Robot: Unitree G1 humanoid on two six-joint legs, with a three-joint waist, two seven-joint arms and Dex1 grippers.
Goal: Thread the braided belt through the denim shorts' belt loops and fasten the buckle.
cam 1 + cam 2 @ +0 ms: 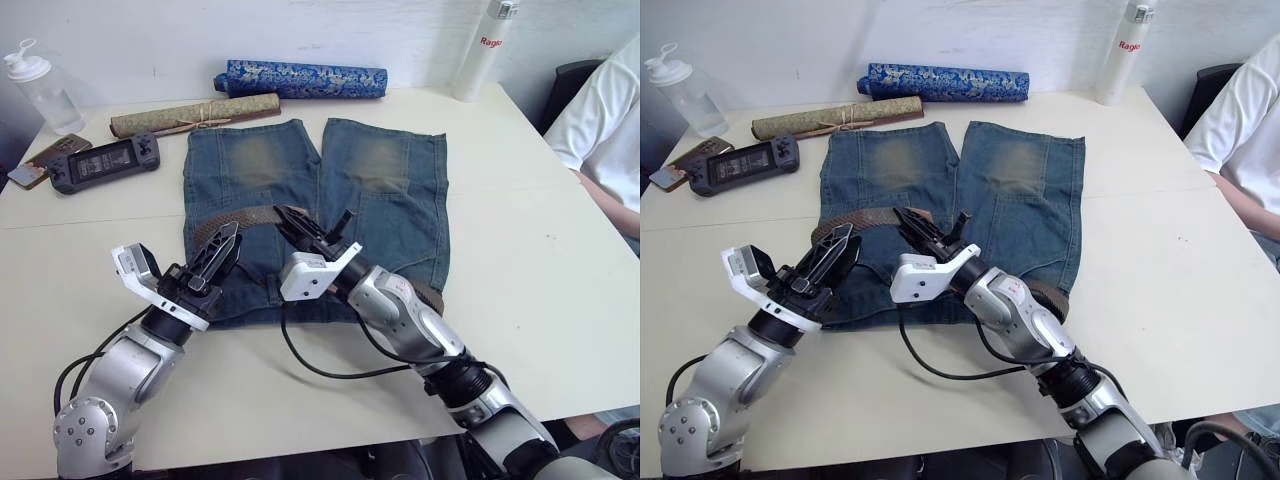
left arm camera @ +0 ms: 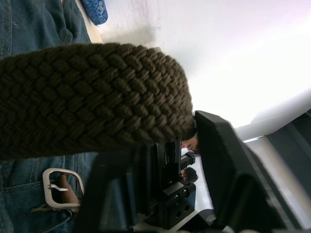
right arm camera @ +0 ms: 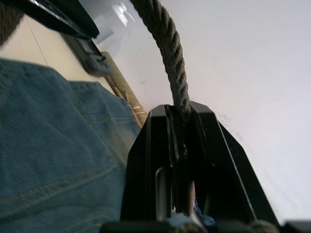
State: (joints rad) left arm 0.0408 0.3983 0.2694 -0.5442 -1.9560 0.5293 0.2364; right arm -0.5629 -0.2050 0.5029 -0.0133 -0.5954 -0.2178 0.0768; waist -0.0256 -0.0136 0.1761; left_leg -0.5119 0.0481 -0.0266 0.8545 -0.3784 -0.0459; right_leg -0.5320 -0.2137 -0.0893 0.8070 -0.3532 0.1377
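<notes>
White tabletop (image 1: 520,240) under my arms: my right gripper (image 1: 318,226) is clamped on the braided belt (image 1: 240,218), which lies across the denim shorts (image 1: 380,190) spread flat mid-table. My left gripper (image 1: 222,246) is opening right by the belt, near its other end. I see the buckle (image 2: 62,188) resting on the denim.

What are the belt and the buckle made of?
The belt looks like woven cord or fabric: dark brown strands plaited in a matte, bumpy weave. The buckle looks like metal: a thin, pale silvery frame with a prong, smooth and slightly shiny.
</notes>
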